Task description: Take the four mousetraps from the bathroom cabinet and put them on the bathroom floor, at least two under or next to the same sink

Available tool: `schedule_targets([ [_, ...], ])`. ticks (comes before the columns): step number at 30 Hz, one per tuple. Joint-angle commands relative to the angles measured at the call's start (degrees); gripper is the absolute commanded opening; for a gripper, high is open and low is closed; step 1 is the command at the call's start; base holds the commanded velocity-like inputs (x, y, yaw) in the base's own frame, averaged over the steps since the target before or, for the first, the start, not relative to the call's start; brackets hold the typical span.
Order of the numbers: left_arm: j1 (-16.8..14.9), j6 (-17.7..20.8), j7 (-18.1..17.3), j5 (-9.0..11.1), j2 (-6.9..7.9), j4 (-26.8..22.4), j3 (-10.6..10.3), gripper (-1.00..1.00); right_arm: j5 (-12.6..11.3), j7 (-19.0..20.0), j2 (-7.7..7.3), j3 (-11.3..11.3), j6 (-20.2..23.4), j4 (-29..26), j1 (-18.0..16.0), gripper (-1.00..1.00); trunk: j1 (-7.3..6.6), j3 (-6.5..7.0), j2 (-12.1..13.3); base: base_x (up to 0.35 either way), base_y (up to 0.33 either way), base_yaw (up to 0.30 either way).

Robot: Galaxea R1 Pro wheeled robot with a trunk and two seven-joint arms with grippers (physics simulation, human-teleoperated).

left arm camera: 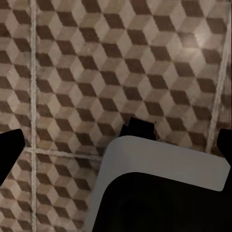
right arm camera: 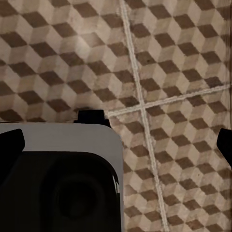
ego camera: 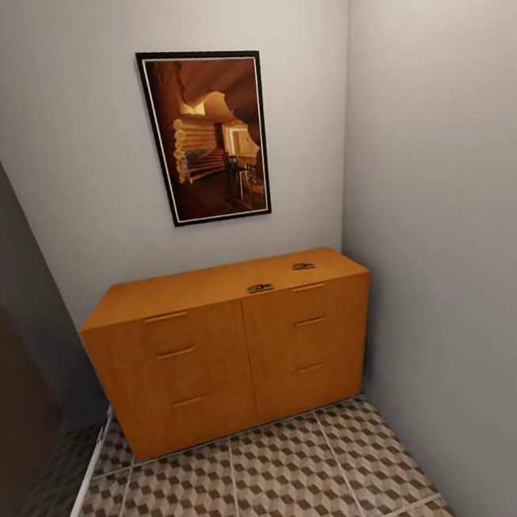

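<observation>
While the head view faces a corner of the room, the cabinet (ego camera: 232,349) stands against the back wall with its right end near the side wall, under a framed picture (ego camera: 210,134). Two mousetraps lie on its top toward the right: one (ego camera: 259,288) at the front edge above the seam between the two drawer columns, the other (ego camera: 303,266) further back and to the right, the two apart from each other. All drawers look closed. Tiled floor (ego camera: 282,487) with the cube pattern spreads in front of the cabinet.

Both wrist views look down at that floor (left arm camera: 96,63) (right arm camera: 183,63). In each, dark finger tips show at opposite edges of the picture, so the left claw (left arm camera: 116,145) and the right claw (right arm camera: 116,145) are spread wide with nothing between the fingers. A grey and black part of the robot's body sits below each claw. Neither mousetrap is near either claw; both rest up on the cabinet while the claws hang over bare tile.
</observation>
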Motion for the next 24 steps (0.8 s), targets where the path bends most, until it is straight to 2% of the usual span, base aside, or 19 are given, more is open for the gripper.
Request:
schedule_targets([
  [1, 0.0, -0.1, 0.2, 0.5, 0.0, 0.0, -0.5, 1.0, 0.6, -0.2, 0.0, -0.5, -0.3, 0.2, -0.1, 1.0, 0.03, -0.06, 0.0, 0.285, -0.162, 0.0],
  [24, 0.0, -0.2, 0.1, 0.5, 0.07, 0.0, -0.4, 1.0, 0.7, -0.1, 0.03, -0.5, -0.1, 0.2, -0.1, 1.0, 0.03, -0.06, 0.0, 0.284, -0.164, 0.0],
])
